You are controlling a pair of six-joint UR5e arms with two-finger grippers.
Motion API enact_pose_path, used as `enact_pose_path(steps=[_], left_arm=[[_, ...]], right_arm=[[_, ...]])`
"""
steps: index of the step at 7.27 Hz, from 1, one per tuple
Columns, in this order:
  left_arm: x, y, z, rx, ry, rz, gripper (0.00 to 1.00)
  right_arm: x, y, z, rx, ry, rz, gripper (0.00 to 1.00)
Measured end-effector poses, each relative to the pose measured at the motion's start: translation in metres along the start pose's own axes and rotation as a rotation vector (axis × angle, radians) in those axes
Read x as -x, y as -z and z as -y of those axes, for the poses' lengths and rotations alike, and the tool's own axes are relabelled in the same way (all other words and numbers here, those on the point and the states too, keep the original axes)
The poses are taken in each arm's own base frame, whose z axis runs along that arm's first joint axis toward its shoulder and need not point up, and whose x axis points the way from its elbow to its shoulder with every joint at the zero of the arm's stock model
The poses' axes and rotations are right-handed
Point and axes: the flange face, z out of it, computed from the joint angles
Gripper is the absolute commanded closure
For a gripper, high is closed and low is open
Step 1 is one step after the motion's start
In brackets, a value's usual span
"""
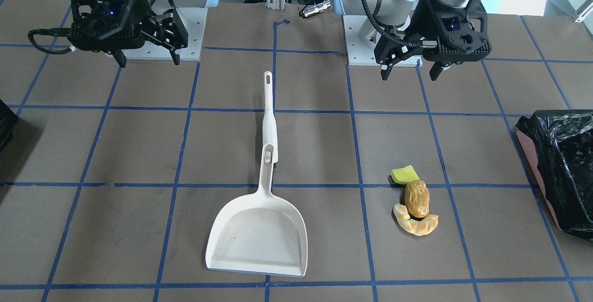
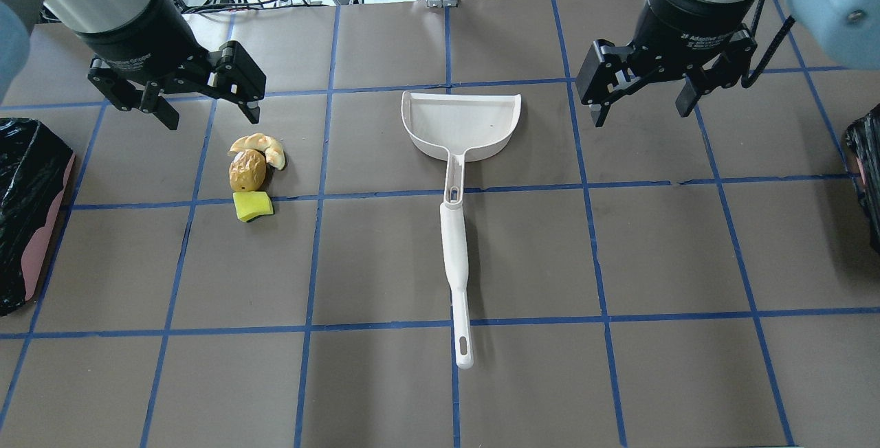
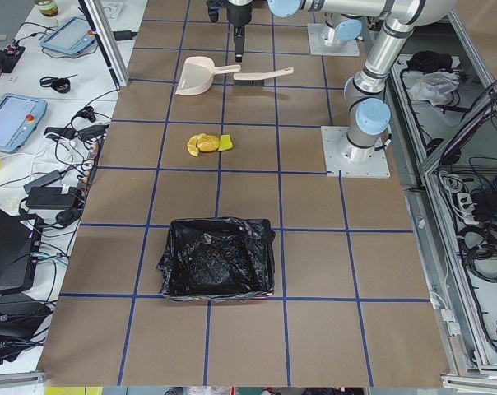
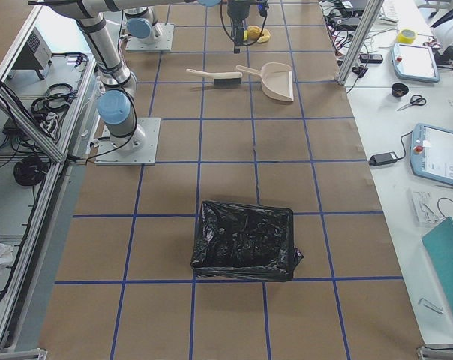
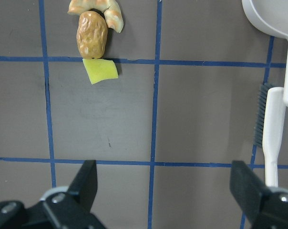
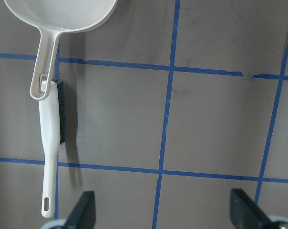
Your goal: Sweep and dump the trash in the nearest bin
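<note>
Hovering in the overhead frame's upper corners, left hand (image 2: pixel 208 113) and right hand (image 2: pixel 643 113) both stand with fingers apart.

Only legible print: small white lettering on the black body of the right gripper (image 2: pixel 643 110), overhead view, approx. "2F Adaptive…" — rest too small to read. The left gripper (image 2: pixel 212 117) has similar white print in the same spot — too blurred to make out. No other text legible.
</note>
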Motion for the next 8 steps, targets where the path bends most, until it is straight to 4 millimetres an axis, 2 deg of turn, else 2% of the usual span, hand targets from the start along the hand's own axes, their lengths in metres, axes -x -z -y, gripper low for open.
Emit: enact_pose_path(steps=[2, 8], left_arm=[[-0.0004, -0.0019, 0.0025, 0.005, 0.000, -0.001, 0.00], [-0.0018, 0.0019, -0.0071, 0.002, -0.029, 0.005, 0.00]], right_arm=[[0.0000, 0.0000, 0.0000, 0.000, -0.001, 0.000, 0.00], [0.0000, -0.0005, -0.0001, 0.001, 0.000, 0.000, 0.00]])
